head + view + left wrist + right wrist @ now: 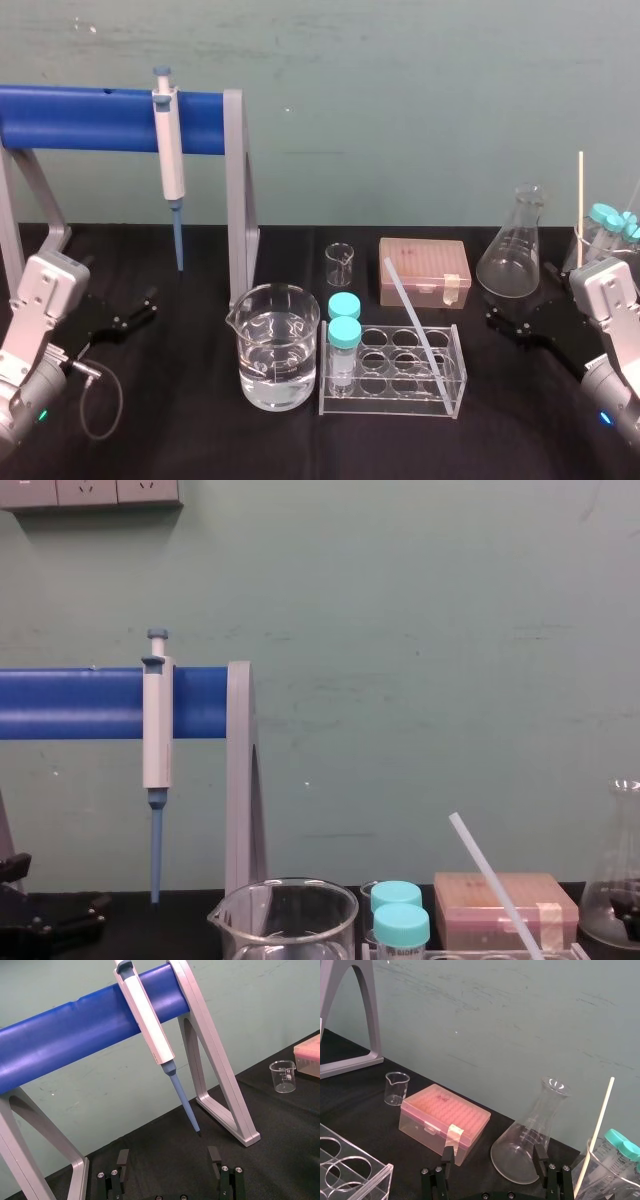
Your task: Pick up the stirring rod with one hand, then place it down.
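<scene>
The stirring rod (414,314) is a long translucent white rod. It leans tilted in the clear tube rack (452,392), its top end pointing back toward the pink box; in the chest view the stirring rod (492,877) rises slanted above the rack. My left gripper (135,310) rests open on the black table at the far left, well away from the rod; the left wrist view has the left gripper (168,1160) with nothing between its fingers. At the far right my right gripper (525,300) stands open beside the flask, and in the right wrist view the right gripper (493,1157) is empty.
A water-filled beaker (278,345) stands left of the rack, which holds two cyan-capped vials (344,340). Behind are a small beaker (339,263), a pink box (424,270) and a conical flask (514,245). A pipette (168,150) hangs on the blue stand (90,118). A thin stick (580,195) stands at far right.
</scene>
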`<state>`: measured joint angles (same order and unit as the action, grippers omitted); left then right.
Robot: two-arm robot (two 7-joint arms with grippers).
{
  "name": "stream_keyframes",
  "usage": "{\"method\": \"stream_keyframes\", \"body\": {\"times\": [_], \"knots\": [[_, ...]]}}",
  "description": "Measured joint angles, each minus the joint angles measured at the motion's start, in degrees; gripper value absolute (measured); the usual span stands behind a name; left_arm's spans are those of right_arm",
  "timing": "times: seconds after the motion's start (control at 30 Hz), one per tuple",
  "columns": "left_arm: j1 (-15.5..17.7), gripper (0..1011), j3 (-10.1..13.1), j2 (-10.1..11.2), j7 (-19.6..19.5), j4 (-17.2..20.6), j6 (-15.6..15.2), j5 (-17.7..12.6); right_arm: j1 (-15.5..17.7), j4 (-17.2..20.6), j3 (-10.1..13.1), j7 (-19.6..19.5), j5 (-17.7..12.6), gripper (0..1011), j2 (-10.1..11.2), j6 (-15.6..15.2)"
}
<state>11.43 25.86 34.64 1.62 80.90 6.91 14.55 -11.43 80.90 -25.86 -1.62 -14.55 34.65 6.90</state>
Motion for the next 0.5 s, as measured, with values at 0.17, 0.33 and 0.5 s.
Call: {"method": "stream_keyframes", "body": {"times": [0.17, 0.33, 0.5], "knots": [[0.0, 1000, 0.0, 0.0, 0.0, 0.0, 0.0, 0.0, 0.0, 0.0, 0.0, 0.0, 0.0, 1004, 0.0, 0.0], [0.0, 1000, 0.0, 0.0, 0.0, 0.0, 0.0, 0.0, 0.0, 0.0, 0.0, 0.0, 0.0, 1004, 0.0, 0.0], [0.0, 1000, 0.0, 0.0, 0.0, 0.0, 0.0, 0.0, 0.0, 0.0, 0.0, 0.0, 0.0, 1004, 0.0, 0.0]]}}
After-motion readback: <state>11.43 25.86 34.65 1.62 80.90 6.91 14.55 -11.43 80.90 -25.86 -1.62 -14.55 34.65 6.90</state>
